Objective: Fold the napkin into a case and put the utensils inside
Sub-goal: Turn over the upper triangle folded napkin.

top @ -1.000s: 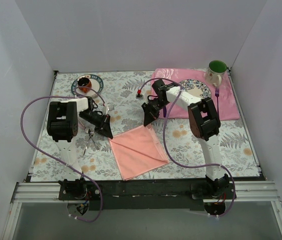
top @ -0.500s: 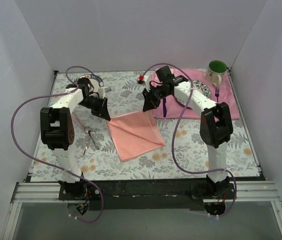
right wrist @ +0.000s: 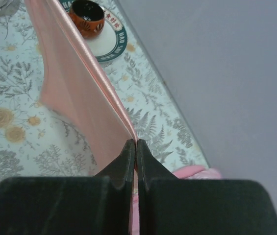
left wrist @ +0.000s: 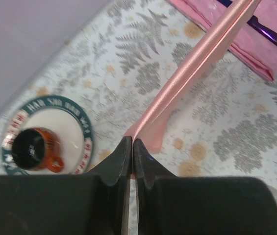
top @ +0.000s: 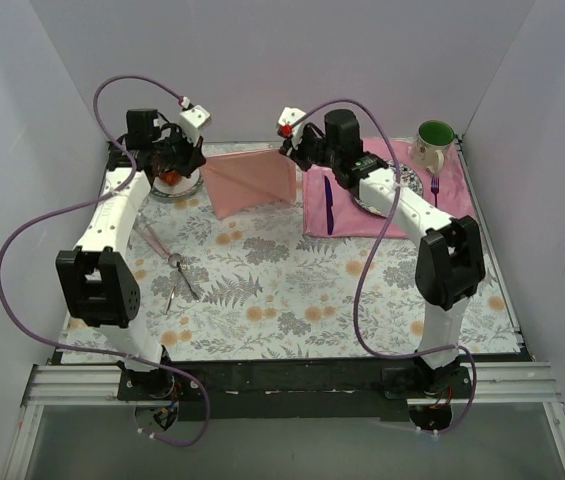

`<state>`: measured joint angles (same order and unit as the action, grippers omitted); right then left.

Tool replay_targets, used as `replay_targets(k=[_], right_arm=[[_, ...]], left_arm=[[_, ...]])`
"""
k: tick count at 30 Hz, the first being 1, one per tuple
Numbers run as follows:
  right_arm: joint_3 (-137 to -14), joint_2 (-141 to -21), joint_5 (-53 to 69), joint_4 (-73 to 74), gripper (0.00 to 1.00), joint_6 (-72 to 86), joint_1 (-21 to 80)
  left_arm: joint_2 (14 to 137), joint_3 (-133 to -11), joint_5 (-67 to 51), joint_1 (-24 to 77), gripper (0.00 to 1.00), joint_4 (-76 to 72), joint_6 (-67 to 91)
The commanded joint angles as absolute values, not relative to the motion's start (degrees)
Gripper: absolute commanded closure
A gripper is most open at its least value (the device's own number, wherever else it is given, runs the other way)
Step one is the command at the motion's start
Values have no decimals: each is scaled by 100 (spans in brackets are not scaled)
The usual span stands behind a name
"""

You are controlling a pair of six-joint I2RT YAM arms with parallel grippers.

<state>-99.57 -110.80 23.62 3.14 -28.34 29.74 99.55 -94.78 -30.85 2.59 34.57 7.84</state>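
1. Salmon-pink cloth: the napkin [top: 252, 180] is doubled over and hangs stretched between my two grippers at the far side of the table. I cannot tell whether its lower edge touches the leaf-print tablecloth [top: 292, 290].
2. Left gripper [left wrist: 131, 142]: the jaws are pinched tight on the napkin's left corner, just beside the saucer [left wrist: 82, 125].
3. Right gripper [right wrist: 136, 143]: the jaws are clamped on the napkin's right corner, over the far left corner of the placemat [top: 362, 218].
4. Utensils [top: 175, 272]: silver pieces lie loose on the tablecloth at the left, well apart from the napkin.
5. Orange cup [left wrist: 35, 149]: it stands upright on the saucer at the far left.
6. Placemat: pink, at the far right, it carries a purple knife [top: 328, 205], a plate [top: 397, 185] and a purple fork [top: 435, 186].
7. Green mug [top: 434, 140]: it sits at the placemat's far corner.
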Motion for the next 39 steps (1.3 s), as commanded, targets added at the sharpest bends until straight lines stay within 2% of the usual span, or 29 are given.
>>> replay_targets(k=[1, 4, 6, 10, 16, 23, 30, 34, 35, 36, 37, 38, 39], right_arm=[[-8397, -10231, 1663, -2510, 99, -3742, 3076], [-7201, -9967, 1495, -3757, 99, -4253, 3260], [-6726, -9792, 1468, -4120, 99, -4420, 3392], [-4998, -9466, 1380, -5524, 99, -5306, 3743], [-3631, -8913, 1398, -6108, 99, -5739, 4174], [-2427, -8008, 1749, -5486, 99, -5889, 4658], [-2057, -7585, 2021, -4510, 99, -6090, 4878], [-2153, -7296, 2284, -3091, 99, -6467, 4974], [-2188, -7130, 2363, -2798, 90, -6556, 4983], [-2206, -7015, 2599, -2499, 81, -6652, 5001], [-2258, -6883, 2767, -2105, 68, -6984, 5010], [-2267, -6586, 2916, -1465, 47, -7126, 5001], [-2285, -6426, 3153, -1215, 38, -7180, 5010]], left_arm=[[8967, -8405, -2558, 219, 100, 2296, 89], [8571, -7466, -2487, 264, 100, 1724, -228], [8210, -7060, -2601, 299, 100, 1679, -464], [7507, -5691, -2628, 570, 100, 1687, -826], [6347, -4326, -2514, 1115, 100, 1714, -1054], [5757, -3551, -2514, 1696, 100, 2371, -1108], [5555, -3217, -2593, 2258, 100, 2794, -897], [5432, -3199, -2759, 2556, 100, 3181, -940], [5414, -3217, -2803, 2619, 100, 3417, -958], [5397, -3234, -2856, 2663, 92, 3541, -1002], [5379, -3260, -2900, 2724, 69, 3664, -1045], [5344, -3339, -2935, 2733, 63, 3891, -1063], [5292, -3383, -2996, 2742, 59, 3989, -1055]])
